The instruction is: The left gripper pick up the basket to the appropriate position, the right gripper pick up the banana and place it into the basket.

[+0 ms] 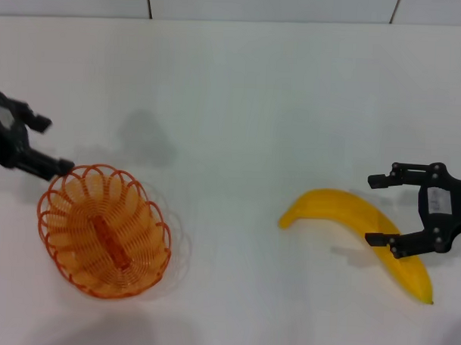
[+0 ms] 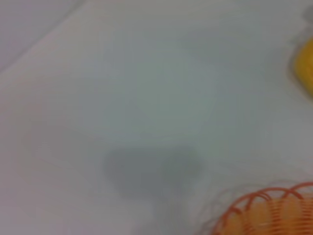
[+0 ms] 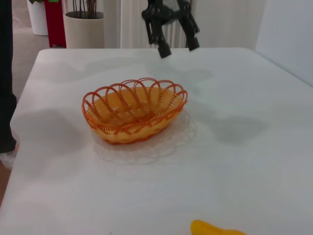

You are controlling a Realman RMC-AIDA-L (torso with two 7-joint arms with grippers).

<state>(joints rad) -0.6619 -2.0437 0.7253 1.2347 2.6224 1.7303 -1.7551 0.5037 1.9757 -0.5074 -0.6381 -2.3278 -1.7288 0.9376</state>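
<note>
Left hand (image 1: 34,143): far left of head view, fingers spread, gripping nothing; poised just off the basket's upper-left rim, likely lined up for a rim grasp.
Basket (image 1: 103,230): lower left, resting on the white tabletop (image 1: 240,105), not lifted, nothing inside.
Right hand (image 1: 384,210): right edge, fingers parted, hovering above the banana's lower half, not clamped; probably set for a crosswise pinch.
Banana (image 1: 350,222): lower right, lying flat, well apart from basket.

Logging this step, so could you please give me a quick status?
Left tool open beside basket rim. Right tool open, above banana. Nothing held; path between clear.
</note>
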